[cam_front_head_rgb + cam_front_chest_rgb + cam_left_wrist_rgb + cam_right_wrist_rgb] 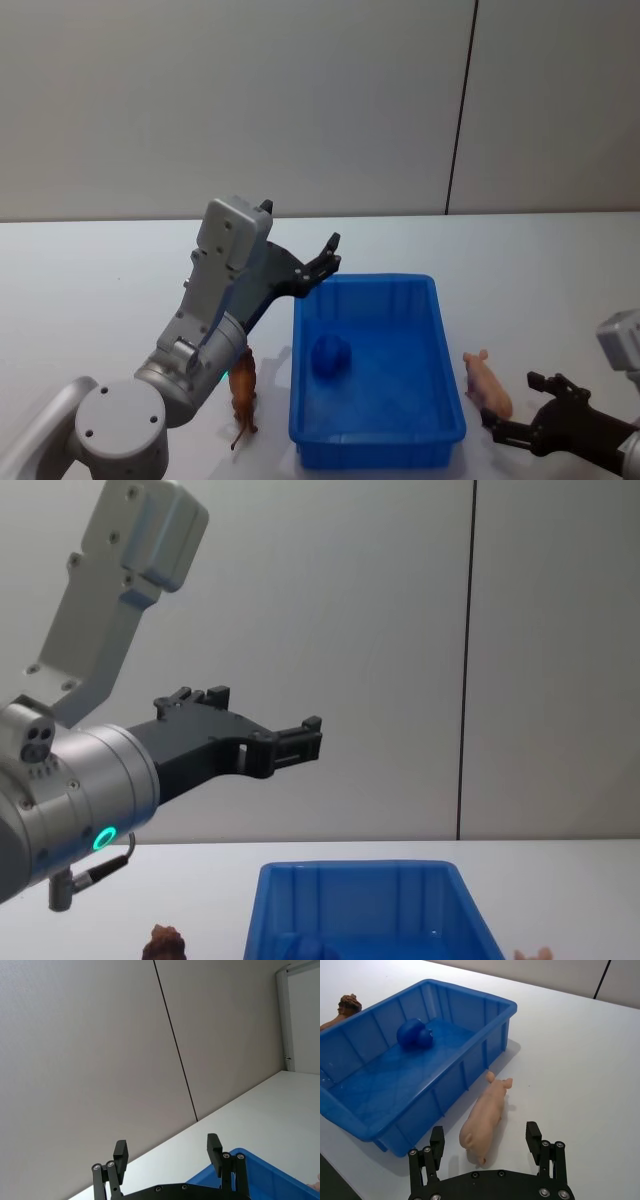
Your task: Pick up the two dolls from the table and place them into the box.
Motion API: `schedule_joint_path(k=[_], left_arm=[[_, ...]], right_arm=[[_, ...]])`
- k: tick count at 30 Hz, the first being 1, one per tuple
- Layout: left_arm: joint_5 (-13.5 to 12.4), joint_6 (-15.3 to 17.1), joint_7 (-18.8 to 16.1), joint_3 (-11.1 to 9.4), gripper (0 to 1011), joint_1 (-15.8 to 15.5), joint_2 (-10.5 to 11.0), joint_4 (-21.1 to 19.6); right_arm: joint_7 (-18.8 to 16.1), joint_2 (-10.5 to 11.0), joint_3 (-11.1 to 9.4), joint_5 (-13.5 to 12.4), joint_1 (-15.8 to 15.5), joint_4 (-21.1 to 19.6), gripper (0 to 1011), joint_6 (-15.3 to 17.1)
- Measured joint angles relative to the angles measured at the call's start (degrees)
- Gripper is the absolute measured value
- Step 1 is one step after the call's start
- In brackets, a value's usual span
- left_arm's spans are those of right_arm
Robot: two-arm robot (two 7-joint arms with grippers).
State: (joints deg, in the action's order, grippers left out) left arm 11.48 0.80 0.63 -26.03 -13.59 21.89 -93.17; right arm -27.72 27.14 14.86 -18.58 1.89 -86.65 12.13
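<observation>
The left arm (85, 780) comes in large from the left, a green ring lit on its grey shell. Its black left gripper (312, 738) reaches right, held high above the table (570, 880) and over the far left part of the bin (355, 905). Low at the left of the bin shows the top of a brown toy (165, 942). At the right, the tips of a pink pig toy (535, 953). A dark seam (467, 660) runs down the wall behind.

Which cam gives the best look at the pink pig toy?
Right wrist view: the pink pig lies whole on the table beside the box wall, just ahead of the open right claw. Head view has it small, right of the box. Chest view catches just its top at the bottom edge.
</observation>
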Motion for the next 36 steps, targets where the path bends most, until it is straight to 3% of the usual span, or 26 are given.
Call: schedule_joint_path(k=[6,13,28,36], left_arm=[[0.0,0.0,0.0,0.0,1001,0.0,0.0,0.0],[0.0,0.0,0.0,0.0,1001,0.0,0.0,0.0],[0.0,0.0,0.0,0.0,1001,0.0,0.0,0.0],[0.0,0.0,0.0,0.0,1001,0.0,0.0,0.0]], right_arm=[[0.53,-0.97,0.63,0.41,0.88,1.33,1001,0.49],[1.07,-1.92,1.2,0.65,1.65,2.48,839,1.14],[2.2,-2.91,1.78,0.71,2.47,3.65,380,1.62],[2.88,-2.79,1.76,1.04,2.48,3.15,380,0.69]])
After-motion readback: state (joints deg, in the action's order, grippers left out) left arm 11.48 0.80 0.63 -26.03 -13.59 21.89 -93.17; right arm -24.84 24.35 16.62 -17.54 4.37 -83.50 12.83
